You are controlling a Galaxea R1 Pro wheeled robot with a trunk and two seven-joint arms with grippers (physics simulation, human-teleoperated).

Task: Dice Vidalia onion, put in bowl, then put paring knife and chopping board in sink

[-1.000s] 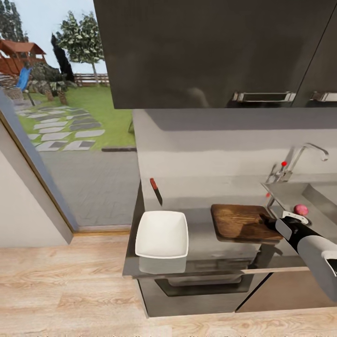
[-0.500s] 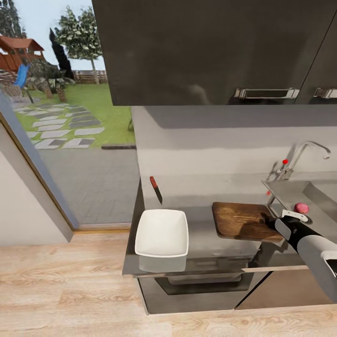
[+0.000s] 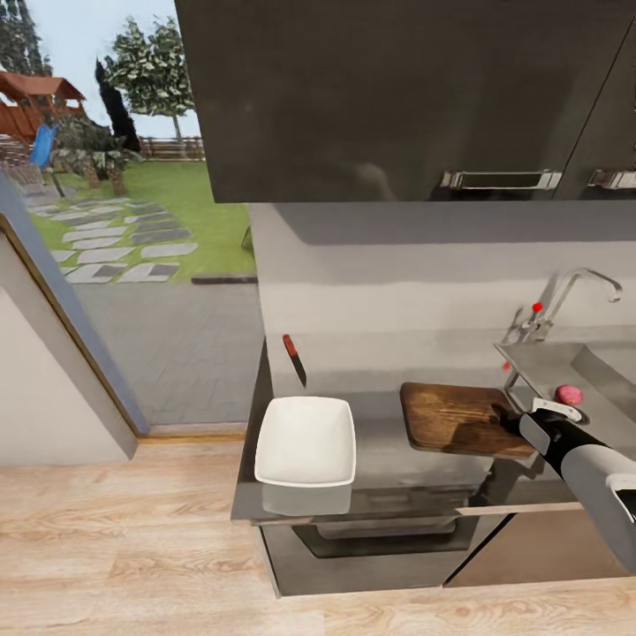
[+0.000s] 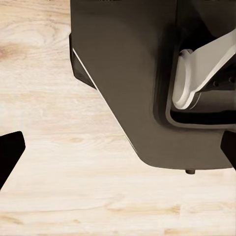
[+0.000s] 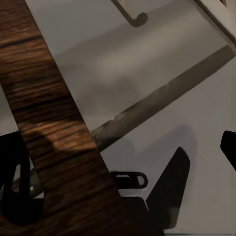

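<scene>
The dark brown chopping board (image 3: 452,417) lies on the grey countertop (image 3: 380,459), just left of the sink (image 3: 609,367). My right gripper (image 3: 511,422) is at the board's right edge. In the right wrist view the board's edge (image 5: 59,128) runs between the fingers of the right gripper (image 5: 123,157), which stand wide apart, open. A small pinkish onion (image 3: 568,393) sits in the sink beyond that wrist. The white bowl (image 3: 306,440) stands at the counter's left end. Behind it the paring knife (image 3: 294,359) lies flat near the wall. My left gripper (image 4: 120,147) hangs open over the wooden floor.
A chrome tap (image 3: 579,287) with a red dot rises behind the sink. Dark wall cabinets (image 3: 397,97) hang over the counter. Left of the counter a glass wall (image 3: 132,265) looks onto a garden. Light wood floor (image 3: 115,548) runs in front. The robot's dark base (image 4: 128,73) is close to my left gripper.
The view has shifted very slightly. The board, bowl, knife and right arm stand where they were.
</scene>
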